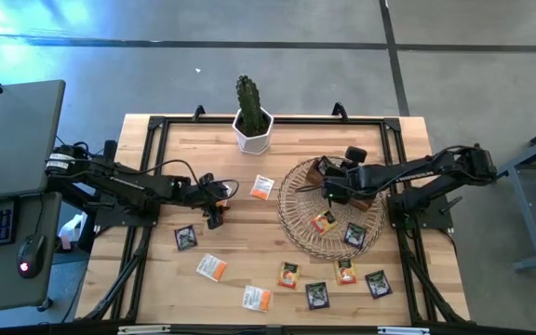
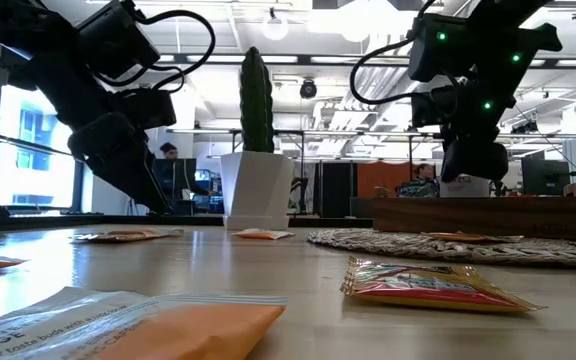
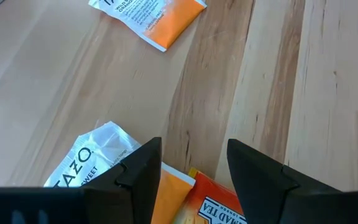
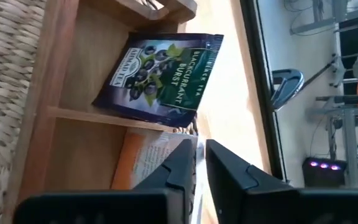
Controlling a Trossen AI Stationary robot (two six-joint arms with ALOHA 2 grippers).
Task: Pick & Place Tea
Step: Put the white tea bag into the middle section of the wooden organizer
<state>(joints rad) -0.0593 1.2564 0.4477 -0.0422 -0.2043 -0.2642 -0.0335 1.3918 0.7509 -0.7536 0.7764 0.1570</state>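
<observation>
Flat square tea sachets lie scattered on the wooden table: white-and-orange ones (image 1: 261, 187) (image 1: 212, 267), black ones (image 1: 186, 237) (image 1: 317, 294) and two yellow-red ones (image 1: 289, 274). More sachets lie on the wicker tray (image 1: 298, 228). My left gripper (image 1: 214, 205) is open and low over a white-and-orange sachet (image 3: 92, 163) and an orange-red sachet (image 3: 211, 200). My right gripper (image 4: 201, 163) is over the brown wooden box (image 4: 61, 113) on the tray, opening to let go of a white-and-orange sachet (image 4: 146, 158). A black sachet (image 4: 160, 70) lies in the neighbouring compartment. My right gripper is letting go of the white-and-orange sachet's edge (image 4: 190, 142), the two fingers slightly apart, coming from above. The rest of the sachet lies down in the box compartment. The fingers hide how far the edge reaches between them.
A cactus in a white pot (image 1: 252, 121) stands at the table's far edge, between the arms. The wicker tray takes up the right half of the table, with the box at its far side (image 2: 478, 215). Bare wood lies between the pot and the near sachets.
</observation>
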